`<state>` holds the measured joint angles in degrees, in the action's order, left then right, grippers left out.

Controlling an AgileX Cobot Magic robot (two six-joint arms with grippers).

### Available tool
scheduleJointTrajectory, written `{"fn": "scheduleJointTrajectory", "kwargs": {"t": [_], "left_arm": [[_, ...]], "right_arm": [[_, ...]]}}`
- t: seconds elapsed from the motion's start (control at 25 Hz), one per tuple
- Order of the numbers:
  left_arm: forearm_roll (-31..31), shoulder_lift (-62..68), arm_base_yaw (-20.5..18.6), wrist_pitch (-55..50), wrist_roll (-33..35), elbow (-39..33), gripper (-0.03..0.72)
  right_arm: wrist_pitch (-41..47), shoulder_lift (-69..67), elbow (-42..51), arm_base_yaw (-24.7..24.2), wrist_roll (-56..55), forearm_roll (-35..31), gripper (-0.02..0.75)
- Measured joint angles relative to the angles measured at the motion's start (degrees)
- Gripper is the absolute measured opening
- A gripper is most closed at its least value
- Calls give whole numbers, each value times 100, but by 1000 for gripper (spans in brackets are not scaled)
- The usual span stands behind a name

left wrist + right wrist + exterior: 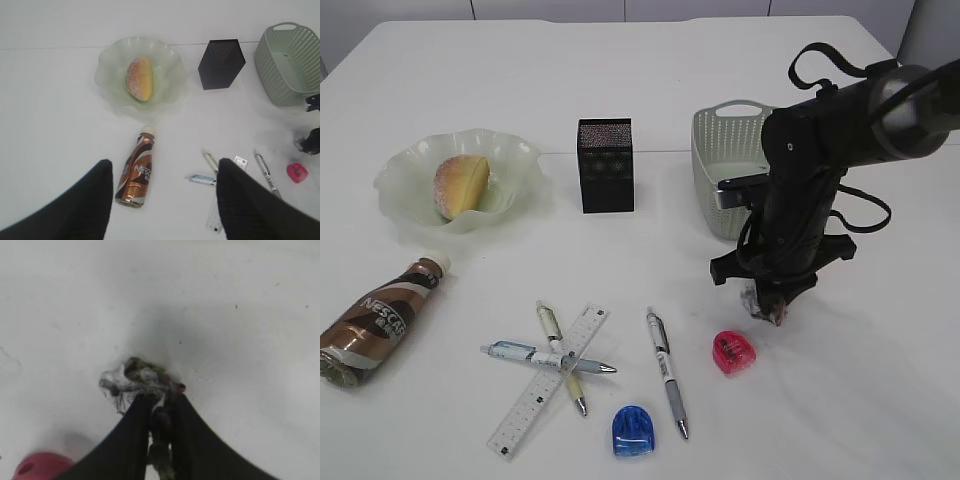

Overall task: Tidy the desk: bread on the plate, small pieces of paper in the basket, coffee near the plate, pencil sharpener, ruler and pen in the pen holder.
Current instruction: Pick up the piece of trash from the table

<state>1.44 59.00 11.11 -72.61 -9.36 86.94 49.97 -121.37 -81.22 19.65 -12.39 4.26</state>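
- Exterior view: the pen holder (606,165) stands upright toward the back of the desk (880,390) and serves as landmark.
- Left of the pen holder the plate (520,165) carries the bread (461,185).
- Front-left of the pen holder, below the plate, the coffee (375,322) lies on its side, cap toward the plate.
- In front of the pen holder the ruler (550,379) lies slantwise, crossed with two pens (560,356); a third pen (666,371) lies apart to their right.
- A blue sharpener (633,431) sits between ruler and third pen at the front; a pink sharpener (734,352) lies further right.
- Right of the pen holder stands the basket (720,150); in front of it the right gripper (772,310) points down at the desk with a crumpled paper scrap (760,303) at its tips.
- Left wrist view: the left gripper (162,200) hangs above the desk, fingers (80,205) spread wide with nothing between them; the coffee lies below them, front-left of the pen holder (221,64).
- Right wrist view: the right gripper (161,407) has its jaws drawn narrow, pinching the paper scrap (137,380) against the desk; the pink sharpener (42,467) shows at the lower left edge.
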Motion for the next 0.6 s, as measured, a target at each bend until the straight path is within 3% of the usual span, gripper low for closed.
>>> {"fn": "scheduleJointTrajectory", "kwargs": {"t": [0.08,0.16,0.6], "left_arm": [[0,0,0,0,0,0,475],[0,0,0,0,0,0,475],[0,0,0,0,0,0,475]], "right_arm": [[43,0,0,0,0,0,49],[106,0,0,0,-10,0,1],[1163,353,-573,0,236,-279,-12]]}}
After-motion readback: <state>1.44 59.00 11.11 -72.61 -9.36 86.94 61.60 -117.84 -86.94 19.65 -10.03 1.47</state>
